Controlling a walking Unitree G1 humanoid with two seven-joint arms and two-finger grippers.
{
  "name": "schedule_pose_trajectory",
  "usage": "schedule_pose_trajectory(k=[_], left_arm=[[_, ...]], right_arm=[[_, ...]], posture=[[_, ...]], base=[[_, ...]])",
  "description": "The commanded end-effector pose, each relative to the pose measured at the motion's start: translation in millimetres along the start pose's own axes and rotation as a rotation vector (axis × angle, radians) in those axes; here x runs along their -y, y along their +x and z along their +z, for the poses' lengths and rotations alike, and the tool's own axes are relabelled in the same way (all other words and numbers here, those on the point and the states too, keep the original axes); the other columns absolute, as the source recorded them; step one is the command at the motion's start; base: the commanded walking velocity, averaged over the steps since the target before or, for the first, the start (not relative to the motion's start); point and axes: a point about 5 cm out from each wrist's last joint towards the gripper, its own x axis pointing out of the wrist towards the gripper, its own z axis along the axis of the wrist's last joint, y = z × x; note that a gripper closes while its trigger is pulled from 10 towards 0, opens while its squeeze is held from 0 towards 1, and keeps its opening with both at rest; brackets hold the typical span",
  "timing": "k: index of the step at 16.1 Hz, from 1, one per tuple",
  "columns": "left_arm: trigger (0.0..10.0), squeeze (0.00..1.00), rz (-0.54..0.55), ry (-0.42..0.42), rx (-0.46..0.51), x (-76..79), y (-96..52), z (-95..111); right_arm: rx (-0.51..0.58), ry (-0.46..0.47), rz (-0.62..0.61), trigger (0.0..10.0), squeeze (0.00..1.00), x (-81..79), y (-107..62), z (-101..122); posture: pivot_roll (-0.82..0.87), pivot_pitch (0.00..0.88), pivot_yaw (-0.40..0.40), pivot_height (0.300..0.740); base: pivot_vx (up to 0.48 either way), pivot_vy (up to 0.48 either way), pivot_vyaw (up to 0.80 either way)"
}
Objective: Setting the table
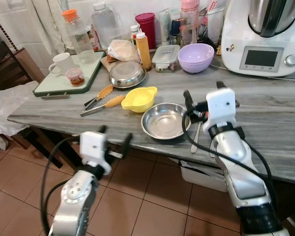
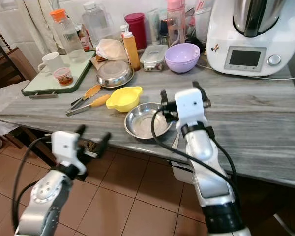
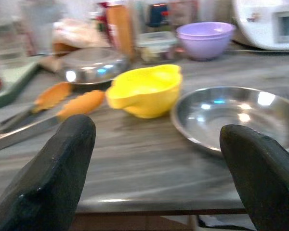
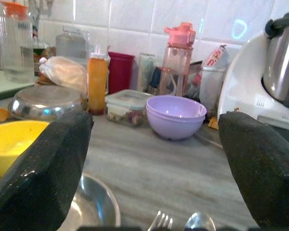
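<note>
With the fork and spoon point(image 1: 196, 136) lying on the desk point(image 1: 265, 113) just beside the steel bowl point(image 1: 164, 120), the wide right pincer point(image 1: 202, 98) should draw back from them while the wide left pincer point(image 1: 113, 140) waits in front of the edge.

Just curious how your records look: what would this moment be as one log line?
left gripper: open, in front of counter edge | right gripper: open, over fork and spoon | fork and spoon: beside bowl

A grey wood-grain counter point(image 1: 265, 105) crosses the frame's middle. White wall tiles point(image 4: 130, 19) run along the top. Brown floor tiles point(image 1: 137, 196) fill the bottom. A dark chair point(image 1: 2, 64) stands at far left.
</note>
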Motion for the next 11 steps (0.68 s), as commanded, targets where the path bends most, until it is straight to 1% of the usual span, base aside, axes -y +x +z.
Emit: schedule_pose_trajectory(k=[1,2,3,4,5,7,8,11], left_arm=[[10.0,0.0,0.087,0.03,0.014,-12.6,-5.1,3],[10.0,0.0,0.115,0.039,0.011,-15.5,-6.4,3],[10.0,0.0,0.186,0.062,-0.007,-22.3,-10.6,-2],[10.0,0.0,0.254,0.085,-0.031,-28.8,-16.5,-6],[10.0,0.0,0.296,0.098,-0.046,-33.6,-20.5,-9],[10.0,0.0,0.367,0.133,-0.065,-42.7,-28.8,-12],[10.0,0.0,0.397,0.137,-0.078,-46.3,-31.5,-14],[10.0,0.0,0.462,0.154,-0.064,-50.1,-37.6,-12]], right_arm=[[0.01,0.02,-0.001,10.0,0.0,-1.7,-4.1,-1],[-0.001,0.019,-0.004,10.0,0.0,-0.9,-6.8,-4],[-0.035,0.033,-0.009,10.0,0.0,0.7,-14.8,-14],[-0.064,0.025,-0.02,10.0,0.0,3.9,-23.0,-21],[-0.07,0.016,-0.025,10.0,0.0,5.7,-26.1,-23],[-0.08,0.001,-0.032,10.0,0.0,8.5,-30.1,-26],[-0.083,-0.002,-0.035,10.0,0.0,10.0,-30.7,-26],[-0.06,-0.031,-0.038,10.0,0.0,14.4,-30.4,-24]], posture=[[-0.16,0.023,0.162,0.74],[-0.16,0.023,0.162,0.74],[-0.16,0.019,0.154,0.74],[-0.15,0.017,0.149,0.74],[-0.15,0.015,0.147,0.74],[-0.15,0.011,0.142,0.74],[-0.15,0.008,0.138,0.74],[-0.14,0.002,0.126,0.74]], base=[[0.0,0.0,0.0],[0.0,0.0,0.0],[0.0,0.0,0.0],[0.0,0.0,0.0],[0.0,0.0,0.0],[0.0,0.0,0.0],[0.0,0.0,0.0],[0.0,0.0,0.0]])
